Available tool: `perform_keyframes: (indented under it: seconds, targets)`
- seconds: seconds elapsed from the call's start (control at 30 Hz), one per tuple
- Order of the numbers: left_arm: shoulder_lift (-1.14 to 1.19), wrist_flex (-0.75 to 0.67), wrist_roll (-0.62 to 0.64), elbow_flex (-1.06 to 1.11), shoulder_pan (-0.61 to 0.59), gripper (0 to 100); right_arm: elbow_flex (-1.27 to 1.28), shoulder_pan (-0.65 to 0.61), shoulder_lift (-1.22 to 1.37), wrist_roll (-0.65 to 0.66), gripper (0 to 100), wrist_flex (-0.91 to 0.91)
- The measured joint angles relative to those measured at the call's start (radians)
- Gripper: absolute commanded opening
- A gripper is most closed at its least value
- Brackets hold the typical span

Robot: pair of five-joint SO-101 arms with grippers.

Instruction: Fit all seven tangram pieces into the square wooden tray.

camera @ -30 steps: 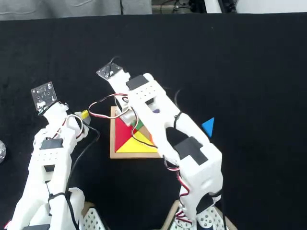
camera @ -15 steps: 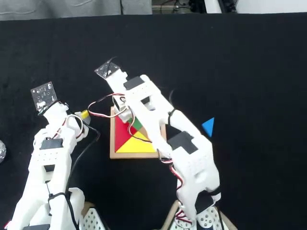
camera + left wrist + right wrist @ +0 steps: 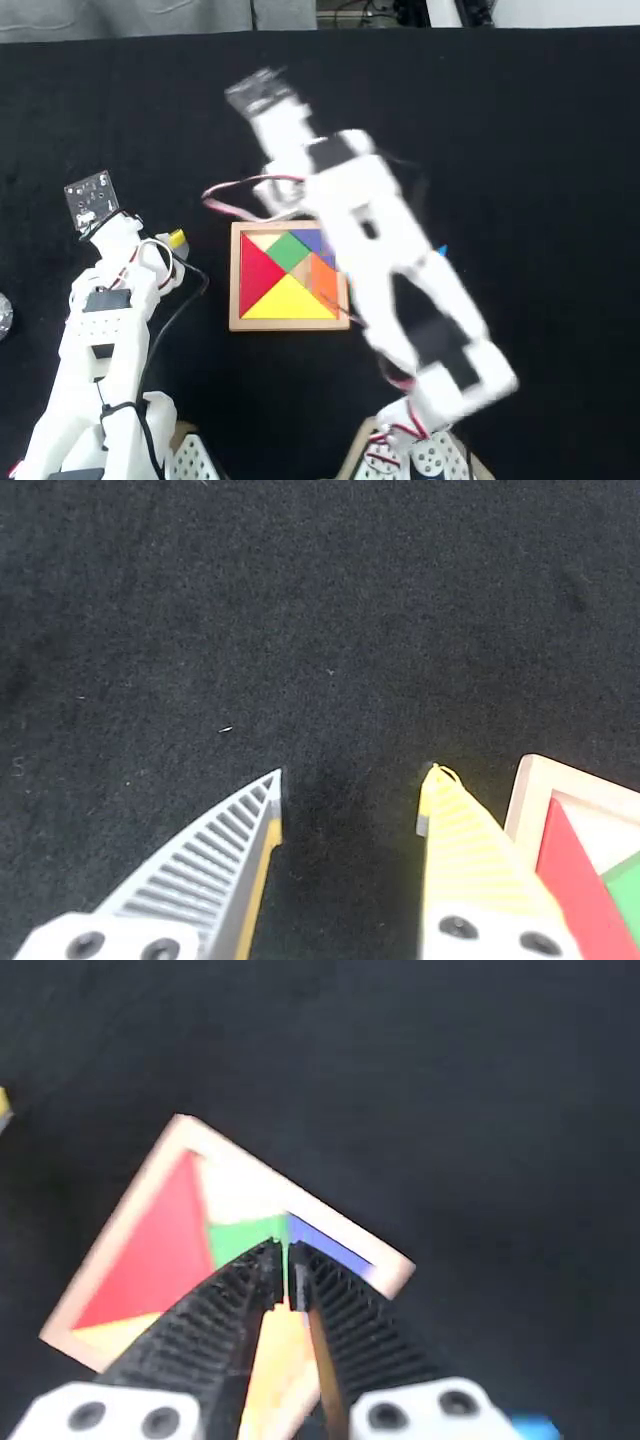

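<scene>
The square wooden tray [image 3: 236, 322] lies mid-table and holds red [image 3: 258, 278], yellow [image 3: 286, 301], green [image 3: 288, 250], purple and orange [image 3: 325, 281] pieces. A sliver of a blue triangle [image 3: 441, 250] peeks out on the cloth right of the tray, beside my right arm. My right gripper [image 3: 284, 1257] hangs above the tray [image 3: 390, 1260] with its fingers shut and nothing between them. My left gripper [image 3: 352, 785] stands open over bare cloth just left of the tray's corner [image 3: 526, 778]; from above it [image 3: 172, 242] sits at the tray's upper left.
Black cloth covers the whole table. My right arm [image 3: 380, 240] stretches over the tray's right side. Camera circuit boards ride on both wrists [image 3: 90, 198]. A round grey object [image 3: 4, 316] sits at the left edge.
My right arm has risen and swung toward the far side, uncovering the tray's pieces and hiding most of the blue triangle. The left arm has not moved.
</scene>
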Motion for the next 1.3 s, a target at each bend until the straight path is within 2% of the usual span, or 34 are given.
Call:
perform_keyframes:
  seconds: [0.07, 0.3, 0.5, 0.6, 0.7, 1.0, 1.3]
  targets:
    - [0.0, 0.0, 0.0, 0.0, 0.0, 22, 0.109, 0.08, -0.152, 0.029, 1.1, 0.002]
    - [0.0, 0.0, 0.0, 0.0, 0.0, 22, 0.511, 0.324, -0.628, 0.284, 1.5, 0.005]
    - [0.0, 0.0, 0.0, 0.0, 0.0, 22, 0.657, 0.637, -0.749, 0.393, 1.5, 0.005]
    - [0.0, 0.0, 0.0, 0.0, 0.0, 22, 0.692, 0.73, -0.724, 0.457, 1.5, 0.002]
    - [0.0, 0.0, 0.0, 0.0, 0.0, 22, 0.749, 0.772, -0.647, 0.491, 1.5, -0.057]
    - [0.0, 0.0, 0.0, 0.0, 0.0, 22, 0.784, 0.804, -0.272, 0.517, 1.2, -0.342]
    - [0.0, 0.0, 0.0, 0.0, 0.0, 22, 0.608, 0.801, 0.048, 0.517, 1.2, -0.361]
